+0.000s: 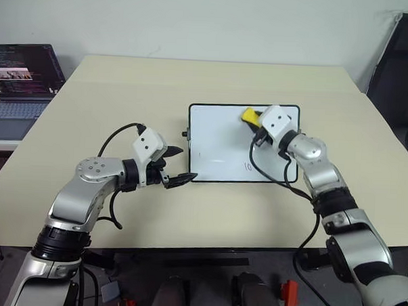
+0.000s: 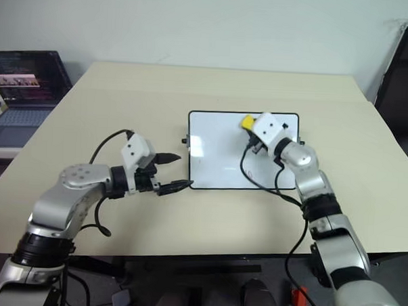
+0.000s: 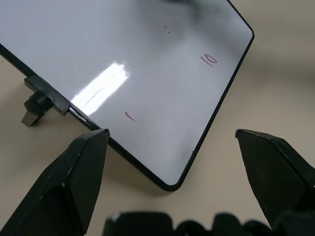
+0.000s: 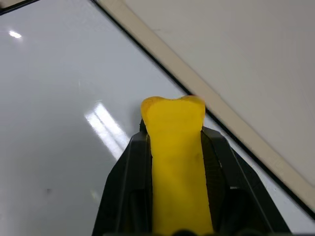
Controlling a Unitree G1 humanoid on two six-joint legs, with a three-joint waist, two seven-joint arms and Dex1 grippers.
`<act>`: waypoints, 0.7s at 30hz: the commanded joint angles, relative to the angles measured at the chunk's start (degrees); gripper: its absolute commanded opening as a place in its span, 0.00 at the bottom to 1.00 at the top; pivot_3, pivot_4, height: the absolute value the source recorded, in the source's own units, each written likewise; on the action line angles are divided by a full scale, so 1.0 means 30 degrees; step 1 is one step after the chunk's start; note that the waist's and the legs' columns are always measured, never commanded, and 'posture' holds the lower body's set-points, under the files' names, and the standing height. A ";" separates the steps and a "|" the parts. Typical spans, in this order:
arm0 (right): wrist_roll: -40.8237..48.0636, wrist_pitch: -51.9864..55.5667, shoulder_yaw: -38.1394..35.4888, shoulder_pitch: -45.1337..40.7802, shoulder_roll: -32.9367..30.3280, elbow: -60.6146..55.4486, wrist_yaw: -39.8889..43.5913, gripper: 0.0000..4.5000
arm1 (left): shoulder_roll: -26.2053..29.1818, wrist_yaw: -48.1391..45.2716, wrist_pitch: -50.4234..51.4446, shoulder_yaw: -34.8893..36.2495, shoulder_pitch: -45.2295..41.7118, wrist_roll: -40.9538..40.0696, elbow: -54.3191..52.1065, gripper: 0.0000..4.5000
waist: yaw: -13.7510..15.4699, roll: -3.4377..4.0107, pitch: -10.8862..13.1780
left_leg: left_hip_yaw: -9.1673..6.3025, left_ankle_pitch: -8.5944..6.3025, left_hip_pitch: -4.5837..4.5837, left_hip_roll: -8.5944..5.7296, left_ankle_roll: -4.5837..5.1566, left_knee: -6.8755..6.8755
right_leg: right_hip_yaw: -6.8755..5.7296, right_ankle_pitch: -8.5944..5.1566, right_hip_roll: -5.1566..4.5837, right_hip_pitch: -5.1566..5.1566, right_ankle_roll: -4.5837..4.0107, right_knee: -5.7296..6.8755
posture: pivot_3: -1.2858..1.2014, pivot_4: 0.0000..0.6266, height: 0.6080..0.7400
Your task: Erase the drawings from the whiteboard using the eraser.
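The whiteboard [image 1: 221, 137] lies flat in the middle of the beige table. A small reddish "10" [image 3: 208, 60] is drawn near its front right corner, and a short reddish stroke [image 3: 129, 116] sits near the front left. My right gripper [image 1: 255, 121] is shut on the yellow eraser [image 4: 174, 147], whose tip rests over the board's far edge, right of centre. My left gripper [image 1: 188, 163] stands open at the board's front left corner, one finger over the frame and the other off the board.
An open laptop [image 1: 21, 84] sits on a lower surface at the far left. A dark chair [image 1: 400, 73] stands beyond the table's right side. A black knob [image 3: 34, 110] sticks out of the board's left side. Bare tabletop surrounds the board.
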 commanded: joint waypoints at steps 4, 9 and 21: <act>0.0208 0.1577 0.1262 0.2087 0.0002 -0.2163 0.2558 0.22 | 0.0065 -0.0059 -0.0275 0.0375 -0.0251 -0.0208 -0.0383 1.00 | -0.0123 0.0006 0.0004 | 0.0001 0.0000 0.0016 0.0000 0.0000 0.0005 | 0.0001 -0.0005 0.0001 0.0002 0.0005 0.0018 | 0.52 0.24 1.00; 0.1550 0.2284 -0.1644 -0.0087 0.1156 -0.1717 -0.1034 0.22 | 0.0001 -0.0060 -0.0248 0.0304 -0.0224 -0.0199 -0.0427 1.00 | -0.0115 0.0015 0.0022 | 0.0001 0.0028 0.0027 -0.0001 0.0012 0.0049 | 0.0013 0.0007 0.0005 0.0009 0.0070 0.0032 | 0.52 0.24 1.00; 0.9148 1.1557 -0.7117 0.1812 -0.8505 -1.1802 0.6992 0.22 | 0.0315 -0.0221 -0.0248 0.0754 -0.0316 -0.0336 -0.0475 1.00 | 0.0686 0.0069 0.0068 | -0.0039 -0.0123 -0.0149 -0.0010 0.0021 0.0014 | -0.0089 -0.0091 -0.0044 -0.0066 0.0017 -0.0078 | 0.52 0.24 1.00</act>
